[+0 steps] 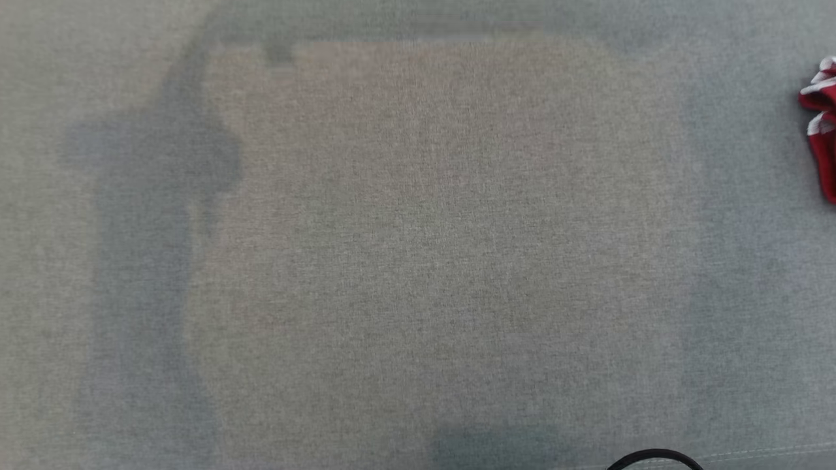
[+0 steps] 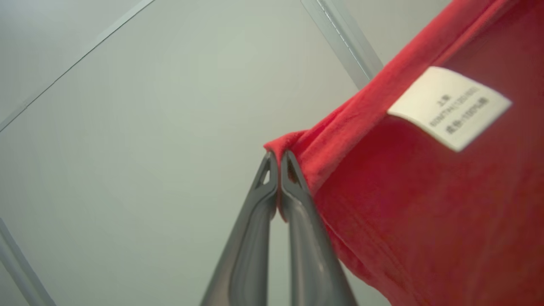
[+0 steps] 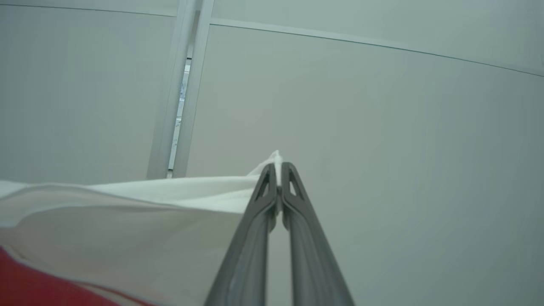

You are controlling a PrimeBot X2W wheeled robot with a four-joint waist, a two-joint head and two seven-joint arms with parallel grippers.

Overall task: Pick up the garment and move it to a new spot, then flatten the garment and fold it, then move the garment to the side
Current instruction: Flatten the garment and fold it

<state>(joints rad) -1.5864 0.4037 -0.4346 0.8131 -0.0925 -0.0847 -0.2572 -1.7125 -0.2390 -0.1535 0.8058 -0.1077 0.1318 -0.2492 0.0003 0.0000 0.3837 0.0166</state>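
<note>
Left wrist view: the left claw [image 2: 278,156] is pressed together and pinches a red edge of the garment [image 2: 403,221]. The red cloth spreads out to the right of the claw and down past its fingers. A white label [image 2: 448,108] sits on the garment, up and to the right of the claw's tips. Behind the claw is a pale wall [image 2: 148,127].

Right wrist view: the right claw [image 3: 278,166] is pressed together too, and it pinches a white edge of the garment [image 3: 127,221]. The white cloth runs off to the left of this claw. A bit of red shows low in the left corner.

Head view: a grey table [image 1: 418,248] has soft shadows on it. A small red and white cloth [image 1: 821,124] lies at its right edge. I cannot tell if it is part of the garment.
</note>
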